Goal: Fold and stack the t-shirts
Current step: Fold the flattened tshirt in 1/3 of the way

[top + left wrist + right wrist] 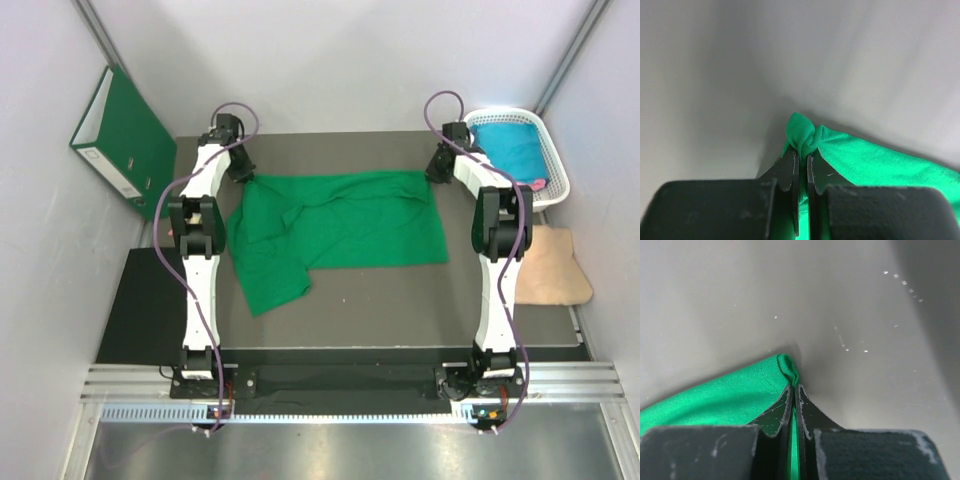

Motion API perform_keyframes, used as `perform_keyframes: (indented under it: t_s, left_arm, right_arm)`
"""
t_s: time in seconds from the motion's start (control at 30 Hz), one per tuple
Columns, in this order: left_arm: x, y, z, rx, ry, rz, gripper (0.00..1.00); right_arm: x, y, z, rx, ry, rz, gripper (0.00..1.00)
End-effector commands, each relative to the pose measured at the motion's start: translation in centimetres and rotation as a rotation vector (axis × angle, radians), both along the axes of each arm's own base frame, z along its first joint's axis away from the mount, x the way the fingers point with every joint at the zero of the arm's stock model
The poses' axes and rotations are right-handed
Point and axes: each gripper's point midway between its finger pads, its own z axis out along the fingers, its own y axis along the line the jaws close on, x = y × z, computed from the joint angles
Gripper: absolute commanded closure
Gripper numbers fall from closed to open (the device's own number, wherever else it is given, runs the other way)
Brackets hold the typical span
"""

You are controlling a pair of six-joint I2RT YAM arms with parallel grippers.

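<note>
Left gripper [801,156]: jaws pinched almost together with only a thin slit between them. A bunched knot of the green shirt [340,232] is clamped at the tips, and cloth bulges out just past the fingers [788,171]. From overhead it sits at the shirt's far left corner, near the back edge of the table [400,300].

Right gripper [793,389]: jaws likewise closed to a sliver, biting a rolled edge of the same green cloth. Green shows down the slit. From overhead it is at the shirt's far right corner.

Green shirt: spread wide across the middle of the table between the two arms, its far edge running from one gripper to the other
- right half fairly smooth, left half wrinkled
- a sleeve-like flap lies toward the near left, close beside the left arm
- cannot tell whether the gripped corners are off the surface

Teal shirt [510,146]: lies in a white basket [557,165] at the far right, just beside the right arm. A bit of pink cloth [540,185] shows at the basket's near rim, too small to make out.

Binder [125,140]: dark green with a white spine label, leaning at the left wall, well apart from the shirts

Beige pad [555,265]: right of the table, near the right arm
</note>
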Motion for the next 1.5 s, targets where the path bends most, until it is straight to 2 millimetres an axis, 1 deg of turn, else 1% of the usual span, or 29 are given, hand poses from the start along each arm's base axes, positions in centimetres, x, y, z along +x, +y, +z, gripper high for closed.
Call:
perform_keyframes:
  t_s: [0.0,0.07,0.1,0.13,0.17,0.2,0.23,0.27,0.3,0.33,0.37,0.4,0.43,0.47,0.5,0.57,0.6,0.67,0.7,0.77,0.8,0.87,0.93,0.97,1.03,1.17,1.33,1.43,1.47]
  left_arm:
    - [3.6,1.8,-0.2,-0.013,-0.124,0.043,0.97]
    - [4.0,1.9,0.0,-0.032,-0.140,0.041,0.92]
    - [4.1,1.7,0.3,-0.048,-0.149,0.031,0.67]
    - [4.2,1.5,0.6,-0.063,-0.159,0.019,0.52]
    - [4.4,1.1,1.4,-0.078,-0.177,0.000,0.42]
    - [4.2,0.7,1.5,-0.101,-0.175,-0.019,0.23]
    - [4.1,0.6,2.0,-0.102,-0.184,-0.033,0.16]
    - [4.1,0.5,4.1,-0.103,-0.222,-0.043,0.10]
    - [3.3,0.6,3.6,-0.096,-0.200,-0.039,0.05]
    - [3.0,0.8,4.1,-0.086,-0.203,-0.038,0.02]
    - [2.8,1.0,6.8,-0.074,-0.250,-0.037,0.02]
    - [1.7,0.9,5.9,-0.072,-0.217,-0.036,0.02]
    - [1.2,1.4,6.5,-0.052,-0.224,-0.032,0.02]
    - [0.7,1.3,8.6,-0.046,-0.253,-0.038,0.02]
    - [-0.3,1.4,7.8,-0.041,-0.223,-0.041,0.02]
    - [-1.3,1.2,9.1,-0.045,-0.227,-0.046,0.02]
    - [-2.2,1.2,8.7,-0.048,-0.196,-0.046,0.02]
    - [-3.1,1.0,9.4,-0.048,-0.191,-0.052,0.02]
    - [-3.8,0.9,8.5,-0.051,-0.167,-0.054,0.02]
    - [-4.5,0.6,9.0,-0.057,-0.167,-0.062,0.02]
    - [-5.1,0.4,8.5,-0.057,-0.149,-0.072,0.02]
    - [-5.9,-0.4,8.2,-0.047,-0.128,-0.101,0.02]
    - [-6.4,0.0,7.7,-0.014,-0.105,-0.110,0.02]
    - [-7.0,-1.9,7.2,-0.010,-0.085,-0.151,0.02]
    - [-7.6,-2.5,6.5,-0.009,-0.061,-0.169,0.02]
    - [-8.5,-3.6,5.4,-0.020,-0.021,-0.197,0.02]
    - [-9.4,-3.7,4.6,-0.003,0.025,-0.207,0.02]
    - [-9.5,-3.7,4.4,0.024,0.030,-0.219,0.02]
    - [-9.6,-3.5,4.3,0.038,0.033,-0.215,0.02]
  right_arm:
    - [0.4,-3.3,1.3,-0.061,-0.023,-0.096,1.00]
    - [0.6,-3.3,1.3,-0.054,-0.028,-0.103,0.99]
    - [0.9,-3.2,1.4,-0.047,-0.037,-0.102,0.98]
    - [1.0,-2.9,1.2,-0.036,-0.038,-0.091,0.95]
    - [1.1,-2.5,1.3,-0.018,-0.042,-0.072,0.89]
    - [1.1,-2.3,1.5,-0.012,-0.046,-0.067,0.83]
    - [1.4,-2.2,2.5,-0.008,-0.078,-0.063,0.78]
    - [1.3,-2.2,3.0,-0.007,-0.093,-0.061,0.64]
    - [0.7,-2.1,2.8,-0.008,-0.088,-0.064,0.58]
    - [0.7,-2.2,4.7,-0.008,-0.124,-0.066,0.55]
    - [0.5,-2.4,5.1,-0.014,-0.129,-0.072,0.51]
    - [-0.1,-2.4,5.2,-0.018,-0.123,-0.069,0.46]
    - [-0.3,-2.5,6.4,-0.022,-0.141,-0.065,0.43]
    - [-0.7,-2.4,6.7,-0.017,-0.138,-0.060,0.42]
    - [-1.2,-2.3,6.5,-0.012,-0.127,-0.054,0.42]
    - [-2.1,-2.0,7.1,0.010,-0.119,-0.050,0.43]
    - [-2.8,-1.7,6.3,0.024,-0.097,-0.051,0.44]
    - [-3.6,-1.4,6.4,0.071,-0.090,-0.070,0.45]
    - [-4.4,-0.9,5.4,0.107,-0.072,-0.064,0.46]
    - [-5.1,-0.2,5.2,0.168,-0.066,-0.079,0.48]
    - [-5.6,0.0,4.3,0.193,-0.055,-0.084,0.50]
    - [-6.2,1.1,3.6,0.266,-0.036,-0.084,0.52]
    - [-6.5,1.6,2.5,0.304,-0.015,-0.090,0.55]
    - [-6.6,2.0,2.3,0.324,-0.008,-0.087,0.58]
    - [-6.6,2.3,1.7,0.348,0.003,-0.091,0.60]
    - [-6.2,2.8,1.5,0.381,-0.002,-0.090,0.64]
    - [-5.9,3.1,2.0,0.400,-0.013,-0.082,0.71]
    - [-6.1,3.1,2.2,0.405,-0.013,-0.075,0.87]
    - [-6.1,3.2,2.0,0.406,-0.011,-0.073,0.94]
